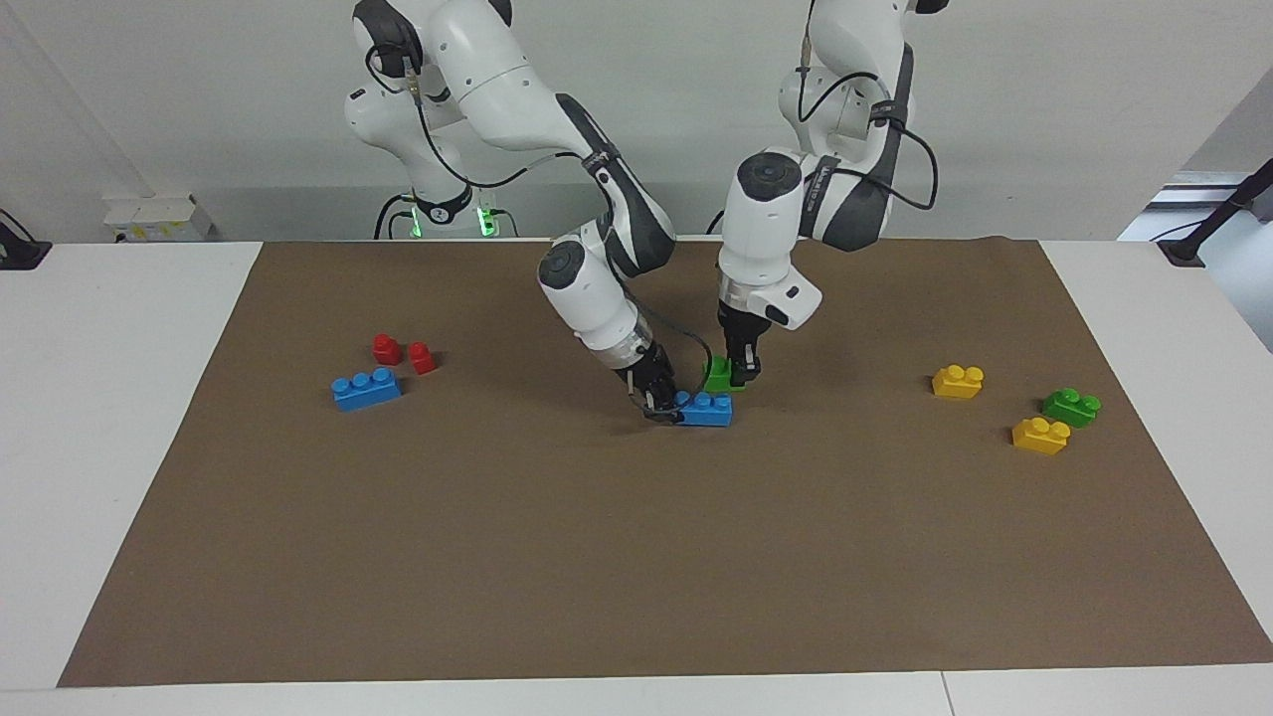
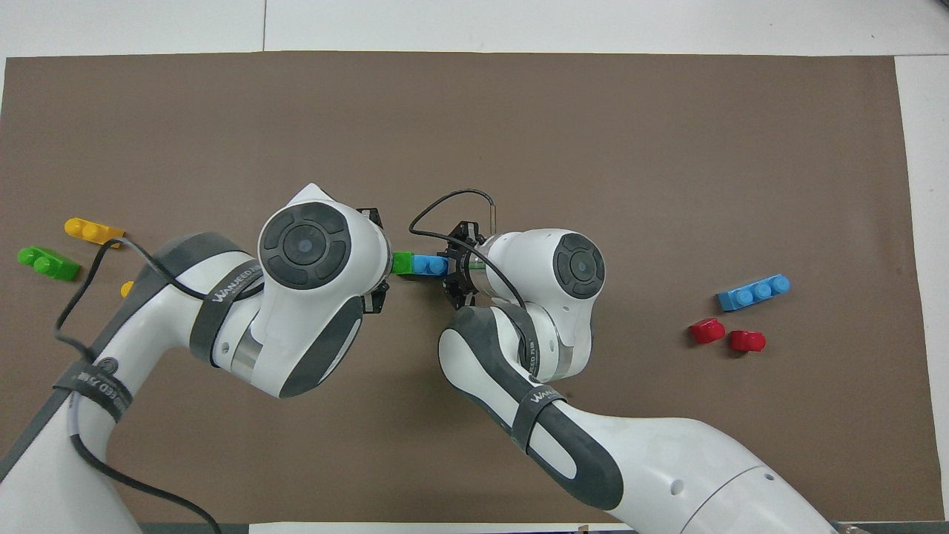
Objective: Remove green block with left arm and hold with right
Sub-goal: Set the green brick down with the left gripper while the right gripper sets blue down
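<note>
A green block [image 1: 714, 378] is raised well above the brown mat, tilted, clear of the blue brick [image 1: 708, 409] it stood on. My left gripper [image 1: 738, 375] is shut on the green block, over the mat's middle. My right gripper [image 1: 658, 406] is low at the mat and shut on the end of the blue brick toward the right arm's end of the table. In the overhead view the green block [image 2: 402, 263] shows beside the blue brick [image 2: 430, 265], and the left wrist hides the left fingers.
A second green block [image 1: 1071, 406] and two yellow bricks [image 1: 958, 381] [image 1: 1040, 435] lie toward the left arm's end of the brown mat [image 1: 636, 557]. A longer blue brick [image 1: 366, 389] and two red pieces [image 1: 386, 348] [image 1: 422, 357] lie toward the right arm's end.
</note>
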`<control>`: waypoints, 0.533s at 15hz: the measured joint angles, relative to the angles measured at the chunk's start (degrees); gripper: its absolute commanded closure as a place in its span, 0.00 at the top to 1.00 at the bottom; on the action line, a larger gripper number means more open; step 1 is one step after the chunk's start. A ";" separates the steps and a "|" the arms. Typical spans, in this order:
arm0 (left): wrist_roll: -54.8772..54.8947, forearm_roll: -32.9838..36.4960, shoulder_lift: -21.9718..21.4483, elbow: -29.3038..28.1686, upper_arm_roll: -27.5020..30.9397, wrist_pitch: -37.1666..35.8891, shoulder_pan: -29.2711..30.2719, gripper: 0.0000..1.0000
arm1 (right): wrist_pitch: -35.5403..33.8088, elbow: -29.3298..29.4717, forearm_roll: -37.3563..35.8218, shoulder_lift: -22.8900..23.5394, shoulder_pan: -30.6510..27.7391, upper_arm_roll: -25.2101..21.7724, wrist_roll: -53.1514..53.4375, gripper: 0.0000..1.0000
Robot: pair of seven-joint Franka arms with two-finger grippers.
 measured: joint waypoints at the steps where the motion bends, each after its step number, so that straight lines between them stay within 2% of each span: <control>1: 2.34 -1.00 -1.41 0.04 0.13 -1.64 0.86 0.00 | -0.01 0.17 0.00 -0.01 -0.04 -0.12 0.00 0.00; 3: 8.34 -2.15 -3.44 0.10 0.30 -4.34 3.87 0.00 | -1.29 1.31 -0.02 -0.09 -0.73 -0.40 0.00 0.00; 5: 15.04 -2.42 -4.22 0.10 0.46 -5.84 7.86 0.00 | -5.92 3.79 -1.44 -0.62 -3.29 -0.98 -0.65 0.00; 8: 25.82 -2.59 -4.19 0.07 0.69 -6.19 14.33 0.00 | -19.99 9.49 -5.08 -3.39 -13.16 -1.47 -7.38 0.00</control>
